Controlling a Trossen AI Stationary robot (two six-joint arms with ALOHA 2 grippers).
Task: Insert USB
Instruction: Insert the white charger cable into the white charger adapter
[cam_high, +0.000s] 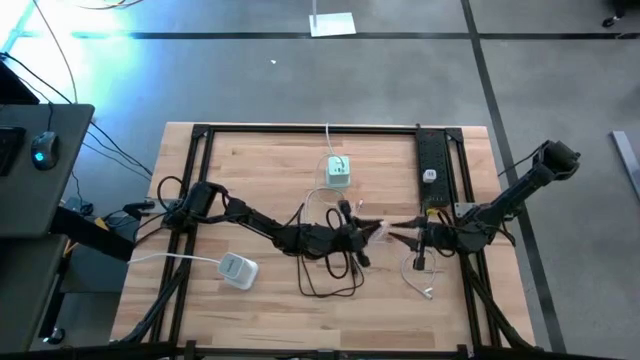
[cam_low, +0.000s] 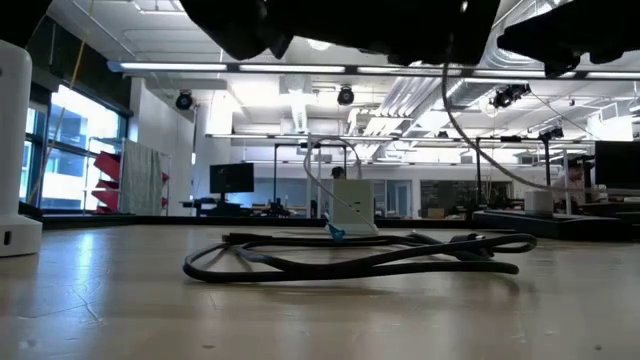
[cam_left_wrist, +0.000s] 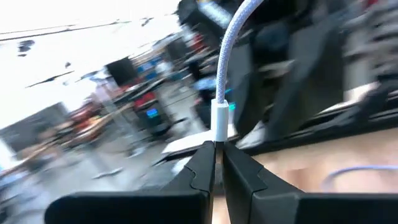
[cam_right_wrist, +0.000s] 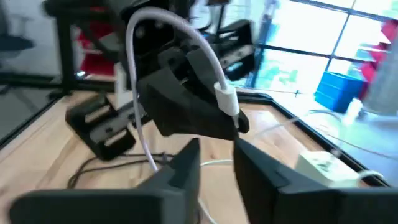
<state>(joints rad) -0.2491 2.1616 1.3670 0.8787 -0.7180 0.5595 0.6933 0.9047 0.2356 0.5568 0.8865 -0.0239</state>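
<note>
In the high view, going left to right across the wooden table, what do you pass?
White charger block → black cable loop → left pincer, shut on the white USB cable → right pincer, open → black power strip near the right edge.

braided white cable (cam_left_wrist: 227, 56), wooden table (cam_high: 270, 170)

Overhead view straight down, low view level across the table (cam_high: 270, 160), wrist views close behind fingers.

The wooden desk (cam_high: 260, 160) is carrying a black cable loop (cam_high: 330, 280), two white chargers (cam_high: 238, 270) (cam_high: 338, 172), a power strip (cam_high: 431, 170).
</note>
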